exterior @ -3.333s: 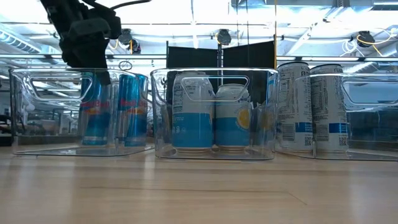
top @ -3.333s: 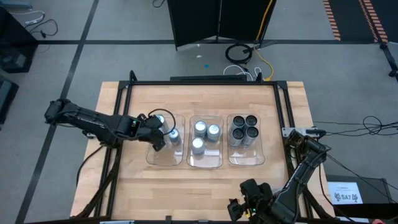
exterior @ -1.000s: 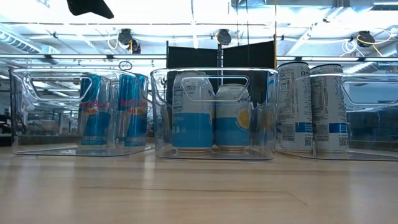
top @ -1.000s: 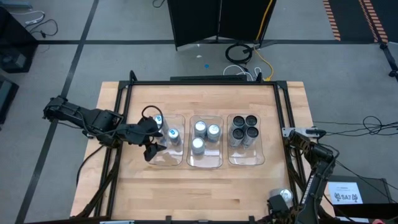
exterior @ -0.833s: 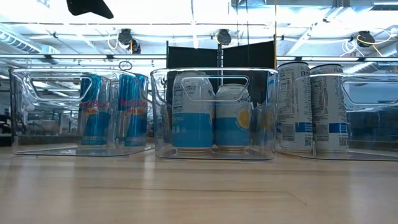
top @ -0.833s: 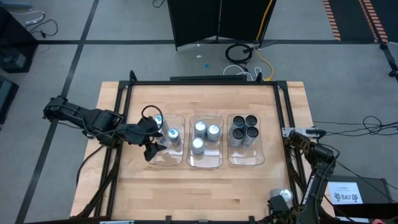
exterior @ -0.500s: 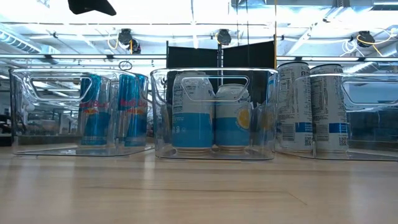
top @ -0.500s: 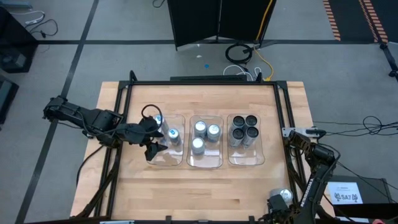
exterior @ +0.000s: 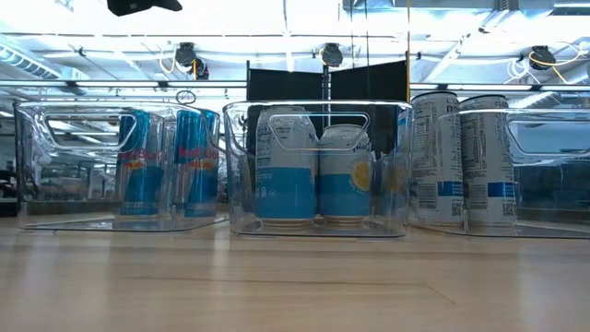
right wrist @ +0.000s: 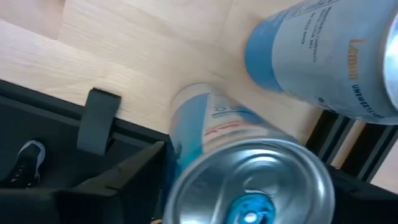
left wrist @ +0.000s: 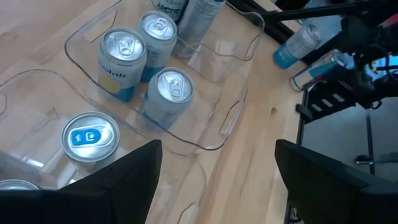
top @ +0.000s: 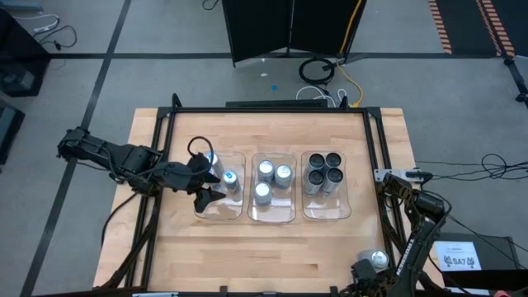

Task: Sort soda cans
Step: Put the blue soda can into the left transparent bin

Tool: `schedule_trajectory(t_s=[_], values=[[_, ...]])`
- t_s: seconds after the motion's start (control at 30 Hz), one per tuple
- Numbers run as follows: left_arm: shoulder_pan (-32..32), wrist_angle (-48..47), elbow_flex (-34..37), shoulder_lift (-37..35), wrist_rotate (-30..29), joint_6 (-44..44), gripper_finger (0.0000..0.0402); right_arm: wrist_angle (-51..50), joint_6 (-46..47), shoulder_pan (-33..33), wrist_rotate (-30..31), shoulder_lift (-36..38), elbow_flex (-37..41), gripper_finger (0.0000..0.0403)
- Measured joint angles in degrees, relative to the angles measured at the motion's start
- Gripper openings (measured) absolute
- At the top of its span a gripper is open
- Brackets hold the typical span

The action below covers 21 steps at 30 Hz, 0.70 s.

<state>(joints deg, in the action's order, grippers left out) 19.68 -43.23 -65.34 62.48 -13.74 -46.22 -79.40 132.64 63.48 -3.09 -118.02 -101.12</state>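
Observation:
Three clear trays stand in a row mid-table. The left tray (top: 203, 211) holds soda cans with blue marks on top (top: 230, 176). The middle tray (top: 272, 216) holds three silver-topped cans (top: 266, 170), and the right tray (top: 326, 212) holds several dark-topped ones (top: 324, 173). My left gripper (top: 206, 196) hangs open above the left tray's near part, with nothing between its fingers (left wrist: 137, 180). At the table's near right corner my right gripper (top: 369, 268) points down over an upright blue-marked can (right wrist: 249, 186), one finger on each side of it. My right gripper comes from above with a finger (right wrist: 121, 183) on each side of the upright can, near its top rim (right wrist: 186, 180). Whether the fingers touch the can I cannot tell. The can's foot stands on the table.
Another light-blue can (right wrist: 329, 56) stands upright close beside the first one, near the table's right edge. A black frame rail (top: 384, 157) runs along the table's sides. Bare wood lies between the trays and the near edge (top: 272, 256).
My right gripper has sunk a little around the upright can at the near right corner. My left gripper has tipped above the left tray, and in the low view its fingertips have risen toward the picture's top. The cans and trays have not moved.

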Motion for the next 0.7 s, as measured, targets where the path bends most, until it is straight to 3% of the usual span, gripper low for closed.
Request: schedule_trajectory(t_s=[0.2,0.4,0.53,0.7], values=[[0.0,0.2,0.0,0.0,0.0,0.0,0.0322,-0.1,-0.2,-0.3,1.6,0.1,-0.1,0.0225],[0.0,0.3,0.0,0.0,1.2,0.0,0.0322,-1.5,-5.0,-4.0,14.8,0.2,-1.8,0.0245],[0.0,0.4,0.0,0.0,1.6,0.0,0.0322,-6.9,-13.8,-8.1,22.0,0.5,-5.6,0.0255],[0.0,0.3,0.0,0.0,2.8,0.0,0.0322,-7.5,-34.3,-16.5,27.1,0.5,-10.9,0.0246]])
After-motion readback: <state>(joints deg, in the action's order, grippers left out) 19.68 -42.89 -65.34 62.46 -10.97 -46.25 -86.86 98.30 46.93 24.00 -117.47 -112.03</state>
